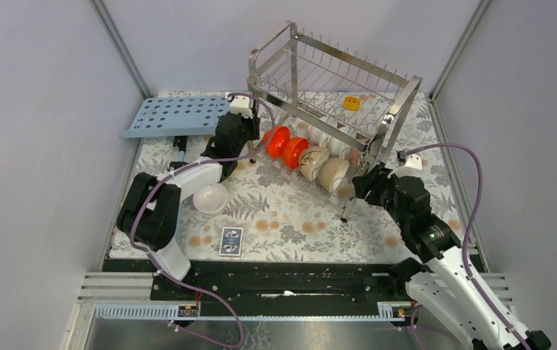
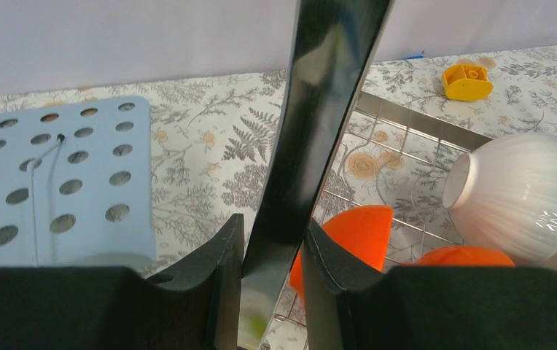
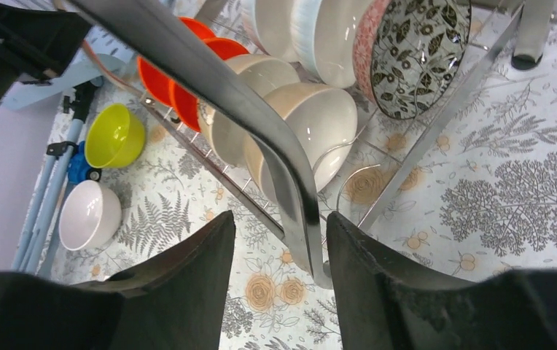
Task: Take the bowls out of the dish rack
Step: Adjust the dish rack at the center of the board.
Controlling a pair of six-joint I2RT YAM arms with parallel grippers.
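Left hand (image 2: 274,222) narrow, clamped on a shiny upright post at the left end of the dish rack (image 1: 401,108). Right hand (image 3: 279,216) wider, straddling the bent tube at the rack's near right end: one finger against it, a gap on the other side, no grip. Rack stands toward the far right corner of the bench (image 1: 290,226). Lower tier holds bowls on edge: two orange-red bowls (image 1: 278,140) nearest the left hand, then two beige bowls (image 1: 332,175), white ones behind, and a dark patterned bowl (image 3: 421,51) at the right end. By the bench's left edge, a white bowl (image 1: 210,198) and a yellow-green bowl (image 3: 115,135), both upright. Perforated tray (image 1: 177,114) at far left corner; yellow block (image 1: 351,103) behind the lower tier; playing card (image 1: 231,240) by the near edge
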